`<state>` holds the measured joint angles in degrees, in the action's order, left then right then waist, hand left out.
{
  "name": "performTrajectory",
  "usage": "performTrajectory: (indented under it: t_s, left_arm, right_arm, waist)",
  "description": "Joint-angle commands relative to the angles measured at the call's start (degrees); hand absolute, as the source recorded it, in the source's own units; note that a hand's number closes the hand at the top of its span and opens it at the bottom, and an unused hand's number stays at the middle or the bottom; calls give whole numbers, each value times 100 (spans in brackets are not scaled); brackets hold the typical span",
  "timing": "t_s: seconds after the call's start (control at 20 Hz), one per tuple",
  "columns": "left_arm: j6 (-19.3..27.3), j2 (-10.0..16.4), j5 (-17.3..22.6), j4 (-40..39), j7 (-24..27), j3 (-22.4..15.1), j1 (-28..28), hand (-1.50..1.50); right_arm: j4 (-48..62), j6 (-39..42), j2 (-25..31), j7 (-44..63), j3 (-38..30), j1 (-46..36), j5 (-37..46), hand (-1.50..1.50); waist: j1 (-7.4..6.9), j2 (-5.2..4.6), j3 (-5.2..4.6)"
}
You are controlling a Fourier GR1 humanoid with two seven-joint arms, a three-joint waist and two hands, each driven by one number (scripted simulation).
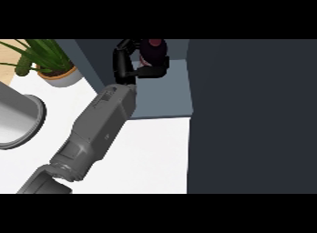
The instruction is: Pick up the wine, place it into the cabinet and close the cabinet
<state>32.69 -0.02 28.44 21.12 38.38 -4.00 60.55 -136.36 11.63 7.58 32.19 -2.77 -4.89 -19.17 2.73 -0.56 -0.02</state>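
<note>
The wine bottle, dark with a reddish top, stands at the back of the open cabinet, on its grey-blue floor. My left hand reaches into the cabinet from the lower left. Its fingers and thumb are curled round the bottle and hide much of it. The cabinet door is a wide dark panel swung open along the right side. My right hand does not show.
A potted green plant stands at the back left on the white counter. A large grey round vessel lies at the left edge. The open door fills the right half of the view.
</note>
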Motion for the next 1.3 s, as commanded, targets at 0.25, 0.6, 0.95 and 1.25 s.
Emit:
performTrajectory:
  t_s: [0.25,0.6,0.95,1.25]
  left_arm:
    - [-603,2,438,-573,399,589,71,150]
    - [-525,2,443,-815,479,502,81,150]
    - [-396,185,288,-1220,600,499,142,-150]
    - [-68,48,209,-1414,807,522,162,-150]
  right_arm:
    - [-307,-31,15,64,-38,100,-211,-150]
    - [-154,-59,14,-2,-7,4,-90,-150]
    - [-407,32,75,8,0,213,-289,-150]
    - [-367,-114,18,72,101,24,-235,-150]
  waist:
    - [15,-31,-3]
    - [-46,-8,-1]
    - [39,-37,-1]
    - [108,-71,-3]
